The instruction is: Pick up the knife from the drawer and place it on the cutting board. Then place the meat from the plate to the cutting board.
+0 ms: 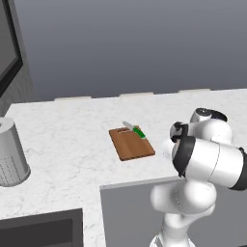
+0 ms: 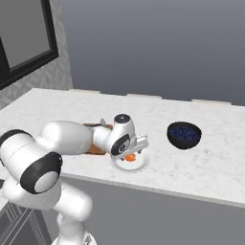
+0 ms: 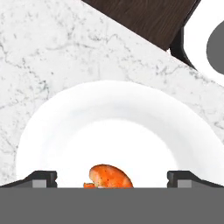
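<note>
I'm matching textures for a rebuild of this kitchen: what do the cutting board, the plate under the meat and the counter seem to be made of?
Cutting board: looks like wood, reddish-brown, matte, with faint grain. Plate: here it is white, smooth and evenly shaded, probably glazed ceramic, though plastic would look the same. Counter: white with thin grey veins, so marble or a marble-look stone, with a dull finish.

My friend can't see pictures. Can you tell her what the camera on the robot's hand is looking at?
An orange-red piece of meat sits on a round white plate, right between the two spread dark tips of the robot's open tool. The plate rests on a white marble counter, and a dark brown floor shows at the top.
</note>
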Available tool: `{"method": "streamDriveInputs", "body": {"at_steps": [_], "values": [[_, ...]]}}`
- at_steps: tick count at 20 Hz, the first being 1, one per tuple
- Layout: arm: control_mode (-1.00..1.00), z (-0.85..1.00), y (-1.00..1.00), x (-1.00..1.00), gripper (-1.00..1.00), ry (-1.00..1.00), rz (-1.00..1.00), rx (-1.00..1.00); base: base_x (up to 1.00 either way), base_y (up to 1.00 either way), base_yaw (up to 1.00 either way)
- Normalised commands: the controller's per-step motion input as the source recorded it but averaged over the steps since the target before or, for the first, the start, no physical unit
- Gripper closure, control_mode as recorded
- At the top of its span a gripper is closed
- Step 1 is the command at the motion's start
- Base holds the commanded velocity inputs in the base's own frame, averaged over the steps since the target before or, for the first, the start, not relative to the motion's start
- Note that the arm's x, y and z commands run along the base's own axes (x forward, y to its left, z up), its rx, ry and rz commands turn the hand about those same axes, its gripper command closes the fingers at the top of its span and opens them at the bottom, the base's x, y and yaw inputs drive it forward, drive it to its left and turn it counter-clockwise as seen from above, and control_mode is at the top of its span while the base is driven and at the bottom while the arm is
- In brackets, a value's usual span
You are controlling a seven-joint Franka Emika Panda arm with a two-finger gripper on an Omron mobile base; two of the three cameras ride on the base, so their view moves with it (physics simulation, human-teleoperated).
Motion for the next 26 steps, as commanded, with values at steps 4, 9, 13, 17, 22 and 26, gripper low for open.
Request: {"method": "streamDriveInputs", "body": {"at_steps": [4,9,13,17,22,26], "values": [[-1.0,-0.3,0.01,0.06,-1.0,0.0,-0.09,0.0,0.0,0.0,0.0],[-1.0,-0.02,0.09,0.38,-1.0,0.0,-0.08,0.02,0.0,0.0,0.0],[-1.0,-0.03,0.24,0.49,-1.0,0.05,-0.04,0.01,0.0,0.0,0.0],[-1.0,-0.28,0.02,0.12,-1.0,0.09,-0.03,0.02,0.0,0.0,0.0],[-1.0,-0.4,0.0,0.01,-1.0,0.11,-0.05,0.02,0.0,0.0,0.0],[-1.0,-0.2,0.02,0.26,-1.0,0.02,-0.06,0.0,0.0,0.0,0.0]]}}
